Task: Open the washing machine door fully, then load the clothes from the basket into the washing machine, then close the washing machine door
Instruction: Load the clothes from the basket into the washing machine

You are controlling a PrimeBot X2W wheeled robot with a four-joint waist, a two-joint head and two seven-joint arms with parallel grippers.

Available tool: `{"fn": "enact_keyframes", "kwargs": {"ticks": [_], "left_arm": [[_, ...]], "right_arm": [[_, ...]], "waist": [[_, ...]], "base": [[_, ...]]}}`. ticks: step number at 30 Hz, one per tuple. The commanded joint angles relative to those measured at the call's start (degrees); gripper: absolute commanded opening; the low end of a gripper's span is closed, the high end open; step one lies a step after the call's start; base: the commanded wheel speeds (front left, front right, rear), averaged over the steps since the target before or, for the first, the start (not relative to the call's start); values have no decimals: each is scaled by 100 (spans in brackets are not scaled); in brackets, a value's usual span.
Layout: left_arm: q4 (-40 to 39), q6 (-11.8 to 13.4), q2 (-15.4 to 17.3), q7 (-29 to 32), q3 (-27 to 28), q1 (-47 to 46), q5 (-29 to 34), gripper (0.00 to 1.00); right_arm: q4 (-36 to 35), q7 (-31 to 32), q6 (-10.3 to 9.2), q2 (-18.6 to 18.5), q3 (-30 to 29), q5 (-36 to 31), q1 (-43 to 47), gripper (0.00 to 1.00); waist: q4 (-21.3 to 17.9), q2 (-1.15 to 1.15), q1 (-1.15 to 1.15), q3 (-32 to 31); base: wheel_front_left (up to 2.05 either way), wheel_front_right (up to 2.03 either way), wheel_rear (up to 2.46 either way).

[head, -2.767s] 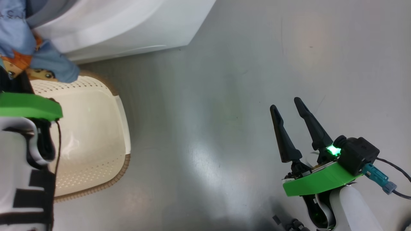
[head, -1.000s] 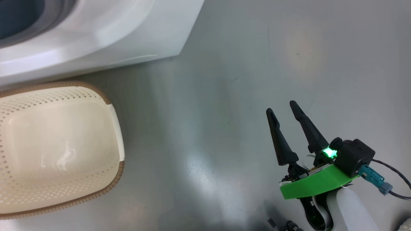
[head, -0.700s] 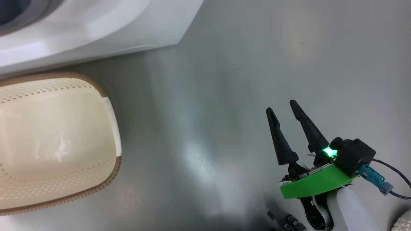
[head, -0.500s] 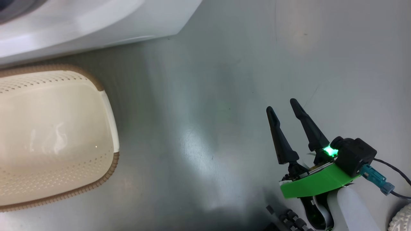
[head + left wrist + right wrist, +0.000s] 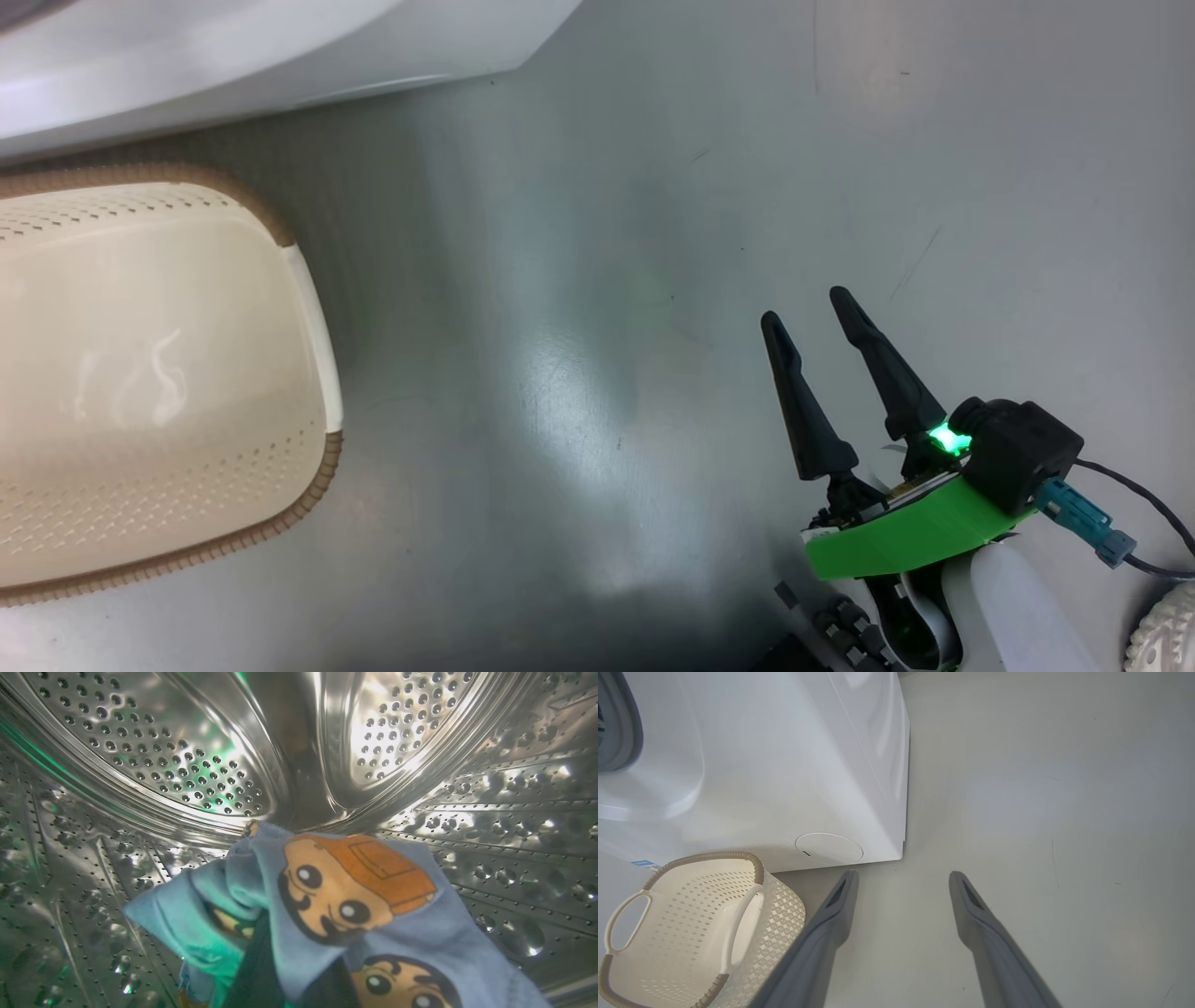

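Observation:
My left gripper (image 5: 294,970) is inside the perforated steel drum (image 5: 187,765) of the washing machine, shut on the clothes (image 5: 345,896), a light blue garment with orange cartoon figures that drapes over its dark fingers. The cream basket (image 5: 280,229) with a brown rim stands on the floor at the left, just in front of the white washing machine (image 5: 280,47). The part of its inside that I see is bare. My right gripper (image 5: 807,310) hovers open over the floor at the lower right, holding nothing. In the right wrist view the right gripper (image 5: 903,877) points past the basket (image 5: 710,856) and washing machine (image 5: 784,765). The washing machine door ring is partly in view.
Grey shiny floor (image 5: 607,280) stretches to the right of the washer and the basket. The washer's front corner (image 5: 903,851) juts out near a round cap (image 5: 829,848). A cable (image 5: 1139,523) trails from my right wrist.
The left gripper with the garment has left the head view, where it hung over the basket. The head camera has shifted, so washer and basket sit higher and further left. The right gripper keeps its pose.

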Motion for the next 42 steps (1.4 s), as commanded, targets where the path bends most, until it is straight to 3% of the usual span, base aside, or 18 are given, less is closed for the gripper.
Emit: {"fn": "enact_keyframes", "kwargs": {"ticks": [1,8,9,10,11,25,42], "left_arm": [[-63,-24,245,29,17,-110,-23,0],[260,-116,183,-180,-126,-275,-70,0],[278,-94,184,-255,-140,-292,-53,11],[300,-85,181,-310,-162,-299,-35,82],[328,-79,166,-352,-171,-300,-37,100],[193,90,-135,-694,-271,74,-72,100],[-829,362,-307,-759,-41,1882,-312,100]], "right_arm": [[-84,-27,8,10,142,7,52,100],[-62,-27,8,10,152,-16,40,100],[-59,-27,8,10,148,-18,31,100],[-58,-27,8,10,140,-19,27,100],[-55,-27,8,10,131,-20,29,100],[-64,-27,8,10,-76,-38,26,100],[57,-27,8,10,-168,-252,301,100]], "waist": [[5,0,0,-4],[37,0,0,-34],[38,0,0,-40],[41,0,0,-53],[48,0,0,-73],[272,0,0,-272],[411,0,0,-1378]], "base": [[0,0,0],[0,0,0],[0,0,0],[0,0,0],[0,0,0],[0,0,0],[0,0,0]]}}
